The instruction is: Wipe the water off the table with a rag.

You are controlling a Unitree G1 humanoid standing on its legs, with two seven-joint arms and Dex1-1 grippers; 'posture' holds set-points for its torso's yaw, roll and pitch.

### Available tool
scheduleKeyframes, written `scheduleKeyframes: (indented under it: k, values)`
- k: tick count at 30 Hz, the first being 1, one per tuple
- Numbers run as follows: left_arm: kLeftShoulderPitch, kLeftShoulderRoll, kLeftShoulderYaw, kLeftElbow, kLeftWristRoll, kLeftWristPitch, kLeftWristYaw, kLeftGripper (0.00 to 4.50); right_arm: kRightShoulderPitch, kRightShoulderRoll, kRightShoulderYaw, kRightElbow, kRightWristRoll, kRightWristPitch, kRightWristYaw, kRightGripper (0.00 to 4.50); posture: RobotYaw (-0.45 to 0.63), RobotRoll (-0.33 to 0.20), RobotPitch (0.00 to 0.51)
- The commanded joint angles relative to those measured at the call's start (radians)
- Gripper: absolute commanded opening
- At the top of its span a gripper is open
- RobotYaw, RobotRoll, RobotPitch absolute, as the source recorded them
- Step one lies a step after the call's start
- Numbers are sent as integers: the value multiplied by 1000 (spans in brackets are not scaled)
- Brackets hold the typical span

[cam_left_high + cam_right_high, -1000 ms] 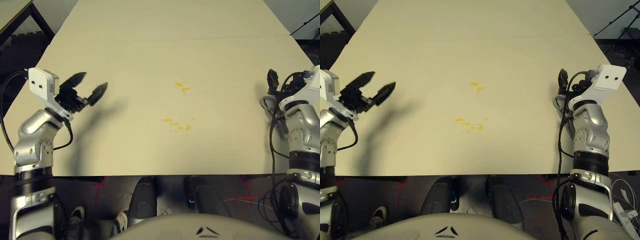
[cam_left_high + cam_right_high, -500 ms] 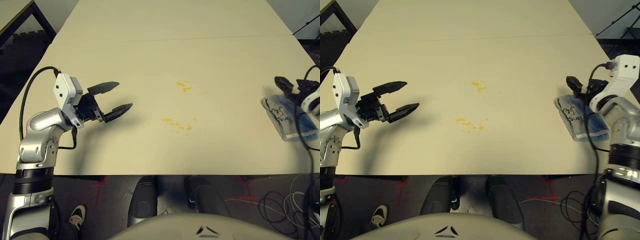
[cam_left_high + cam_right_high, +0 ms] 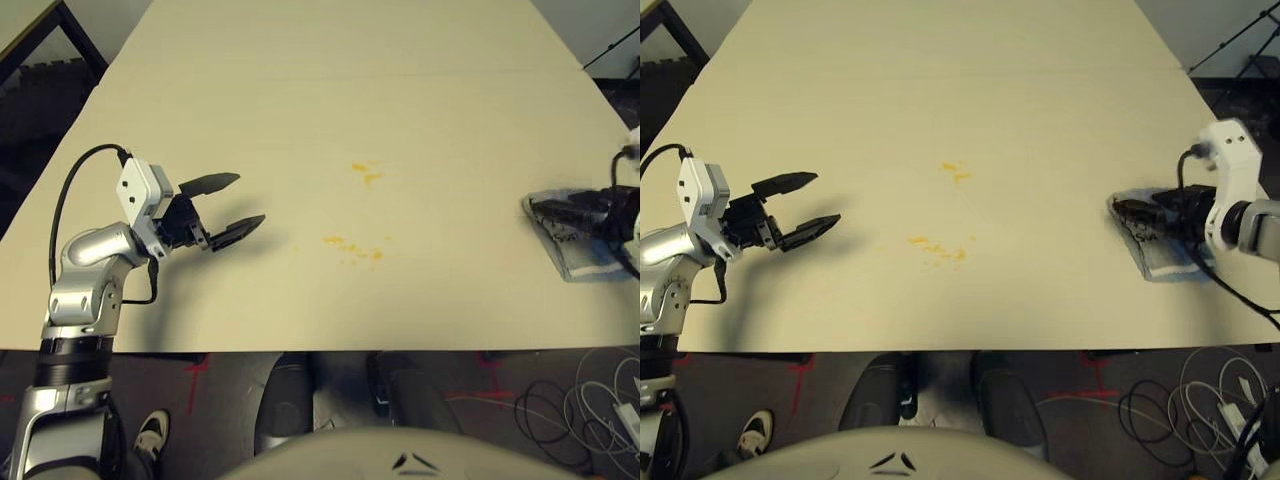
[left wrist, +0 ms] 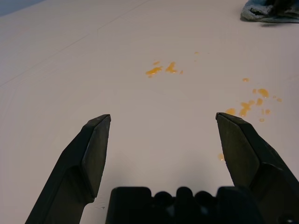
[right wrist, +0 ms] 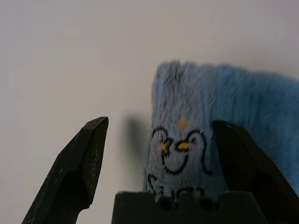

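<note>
While the pale surface (image 3: 1010,120) spreads beneath, the rag (image 3: 1165,262) lies on it toward three o'clock, partly between and under the right jaws, wide open, gripping nothing. The left jaws, also wide and empty, hover toward nine o'clock. Orange water (image 3: 940,250) spots lie between.

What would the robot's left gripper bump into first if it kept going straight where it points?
Probably nothing standing up: the left gripper points across the table, where only flat orange spots lie. I can't tell its height.
</note>
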Motion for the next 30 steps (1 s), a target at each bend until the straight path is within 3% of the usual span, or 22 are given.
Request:
scheduleKeyframes:
  k: [1, 8, 30]
  values:
    - [22, 2, -1, -22, 5, 4, 1, 4500, 28, 6, 26, 5, -53, -39, -23, 4485, 182, 0, 176]
    - [21, -2, -8, -40, 4, 13, 11, 4500, 54, -11, 27, 27, -110, -81, -36, 4485, 180, 0, 178]
    - [-19, -4, -26, -24, 1, 28, -6, 4500, 106, -78, -56, -2, -135, -108, -12, 4485, 143, 0, 197]
